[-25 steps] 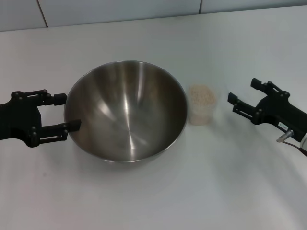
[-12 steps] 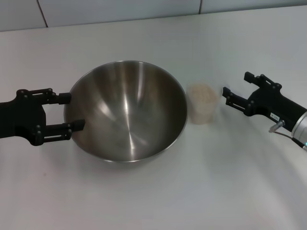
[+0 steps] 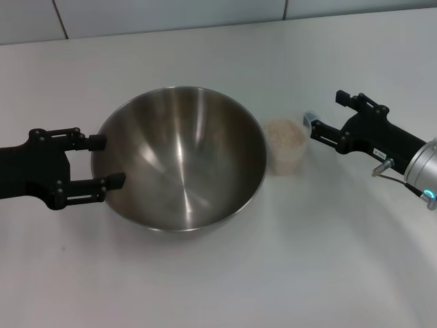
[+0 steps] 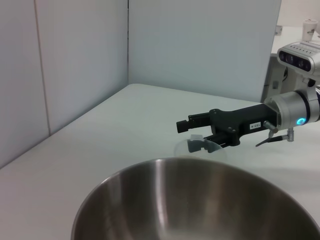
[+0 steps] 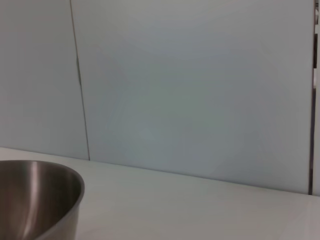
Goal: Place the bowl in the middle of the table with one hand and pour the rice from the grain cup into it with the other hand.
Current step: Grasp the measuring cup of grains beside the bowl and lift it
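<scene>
The steel bowl [image 3: 181, 157] stands on the white table [image 3: 218, 287] near its middle. My left gripper [image 3: 115, 160] is open at the bowl's left rim, with both fingertips over it in the picture. The clear grain cup [image 3: 287, 160] stands upright just right of the bowl, filled with rice [image 3: 285, 133]. My right gripper [image 3: 326, 113] is open just right of the cup, its near fingertip at the cup's rim. The left wrist view shows the bowl [image 4: 200, 200] close up and, beyond it, the right gripper [image 4: 184, 135] at the cup's rim [image 4: 200, 146].
A pale panelled wall [image 3: 171, 14] runs along the table's far edge. The right wrist view shows only the bowl's rim [image 5: 35, 200], the tabletop and the wall.
My right gripper has moved left, up to the cup. My left gripper has shifted slightly right, towards the bowl. The bowl and cup have not moved.
</scene>
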